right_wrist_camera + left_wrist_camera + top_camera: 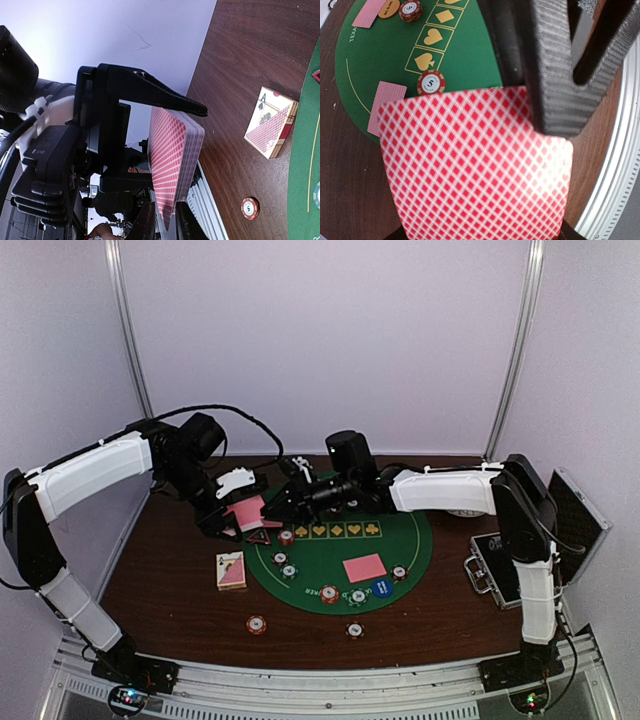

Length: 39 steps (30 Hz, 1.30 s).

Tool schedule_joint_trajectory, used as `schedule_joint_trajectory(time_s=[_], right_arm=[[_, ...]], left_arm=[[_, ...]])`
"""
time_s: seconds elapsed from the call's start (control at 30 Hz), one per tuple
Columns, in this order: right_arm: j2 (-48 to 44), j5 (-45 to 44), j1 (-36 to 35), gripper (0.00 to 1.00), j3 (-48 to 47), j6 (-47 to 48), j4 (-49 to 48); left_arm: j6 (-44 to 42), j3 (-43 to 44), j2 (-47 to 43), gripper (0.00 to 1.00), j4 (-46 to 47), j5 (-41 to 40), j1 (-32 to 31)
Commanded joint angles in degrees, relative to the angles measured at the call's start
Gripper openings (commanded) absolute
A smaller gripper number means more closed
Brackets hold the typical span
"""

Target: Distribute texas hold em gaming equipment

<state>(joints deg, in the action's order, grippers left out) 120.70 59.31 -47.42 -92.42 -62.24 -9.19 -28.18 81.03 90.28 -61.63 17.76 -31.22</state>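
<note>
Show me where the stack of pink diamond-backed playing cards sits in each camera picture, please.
Top external: stack of pink diamond-backed playing cards, left of centre, at the far-left rim of the round green felt mat.
Left wrist: fills the lower middle.
Right wrist: edge-on, centre.
Shared landmark: that mat, top left and right edge in the wrist views.

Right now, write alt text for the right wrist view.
The left gripper holds a stack of pink-backed cards edge-on, the stack's lower corner between the fingertips of the right gripper. Behind, on the brown table, lie a card box, an orange-red chip and the edge of a green mat.
</note>
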Motion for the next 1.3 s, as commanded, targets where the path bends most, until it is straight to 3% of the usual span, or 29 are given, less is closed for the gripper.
schedule_joint_trajectory(time_s=[0.0, 0.33, 0.57, 1.27], right_arm=[[-3.6, -0.6, 0.1, 0.18, 1.1, -0.1, -0.6], [-3.1, 0.2, -0.9, 0.1, 1.2, -2.6, -3.4], [-3.0, 0.7, -0.8, 0.0, 1.2, -3.5, -3.9], [-5.8, 1.2, 7.2, 0.0, 6.1, -4.0, -4.4]], left_arm=[[-1.0, 0.8, -1.5, 0.0, 0.7, 0.1, 0.1], [-0.9, 0.7, -1.3, 0.0, 0.7, -0.5, 0.1], [-1.0, 0.7, -1.4, 0.0, 0.7, -0.9, 0.1], [-1.1, -0.7, -2.9, 0.0, 0.7, -2.8, 0.1]])
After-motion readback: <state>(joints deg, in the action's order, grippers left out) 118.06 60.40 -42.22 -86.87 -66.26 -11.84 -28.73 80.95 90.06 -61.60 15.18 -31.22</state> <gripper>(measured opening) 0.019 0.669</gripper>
